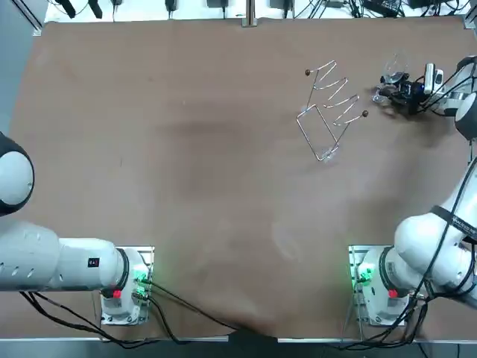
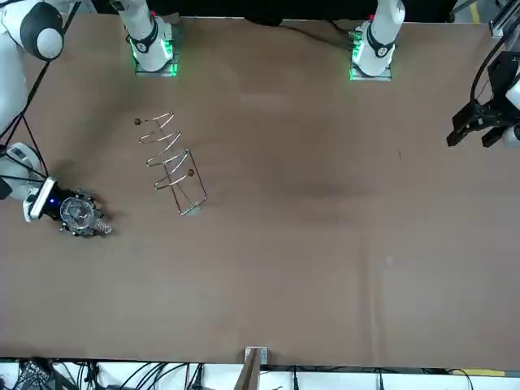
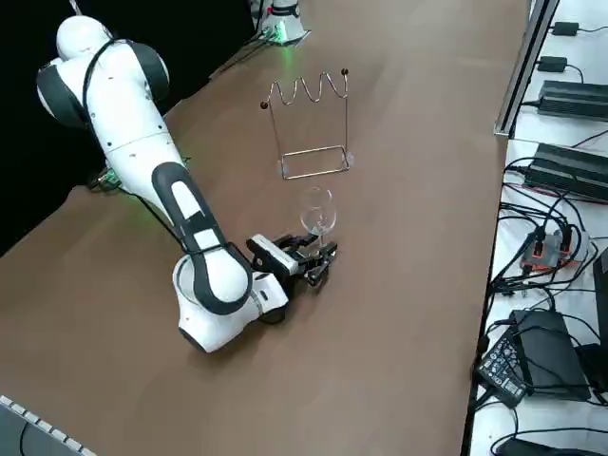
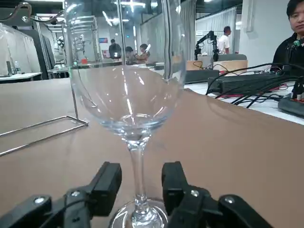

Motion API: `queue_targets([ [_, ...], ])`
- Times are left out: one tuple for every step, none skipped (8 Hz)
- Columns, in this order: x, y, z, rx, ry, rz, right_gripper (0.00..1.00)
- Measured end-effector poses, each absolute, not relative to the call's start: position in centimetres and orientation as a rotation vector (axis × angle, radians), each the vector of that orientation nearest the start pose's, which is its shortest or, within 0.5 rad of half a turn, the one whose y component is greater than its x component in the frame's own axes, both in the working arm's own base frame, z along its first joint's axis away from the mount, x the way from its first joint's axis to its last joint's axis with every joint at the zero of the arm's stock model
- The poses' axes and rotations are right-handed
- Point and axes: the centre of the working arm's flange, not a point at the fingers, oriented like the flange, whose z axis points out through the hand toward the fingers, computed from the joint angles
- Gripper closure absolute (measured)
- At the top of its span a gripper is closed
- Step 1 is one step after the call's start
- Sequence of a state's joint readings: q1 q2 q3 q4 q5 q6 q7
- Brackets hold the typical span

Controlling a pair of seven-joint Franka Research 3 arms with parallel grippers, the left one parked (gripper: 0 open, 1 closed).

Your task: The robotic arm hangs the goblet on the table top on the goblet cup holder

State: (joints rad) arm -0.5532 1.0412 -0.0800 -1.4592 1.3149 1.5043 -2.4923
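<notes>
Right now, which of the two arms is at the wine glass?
The right arm: its open gripper straddles the goblet's stem; the left arm is parked elsewhere.

Stemmed goblet of clear glass (image 4: 128, 95): smooth, glossy, reflections carried on the bowl. Wire cup holder of thin bright metal (image 1: 328, 112): polished, tipped with dark round beads (image 1: 307, 72). Brown tabletop (image 1: 186, 186): matt, even. Black tool (image 4: 140, 178), positioned low at the goblet's stem: matt plastic fingers (image 4: 107, 183), parted either side.
</notes>
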Motion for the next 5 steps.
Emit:
queue_targets([
  [57.85, -28.02, 7.55, -1.616, -1.084, -1.328, 0.53],
  [57.87, -28.01, 7.55, -1.616, -1.084, -1.328, 0.56],
  [57.88, -27.96, 7.5, -1.616, -1.083, -1.329, 0.59],
  [57.87, -27.91, 7.38, -1.616, -1.08, -1.329, 0.66],
  [57.89, -27.92, 7.32, -1.616, -1.073, -1.336, 0.7],
])
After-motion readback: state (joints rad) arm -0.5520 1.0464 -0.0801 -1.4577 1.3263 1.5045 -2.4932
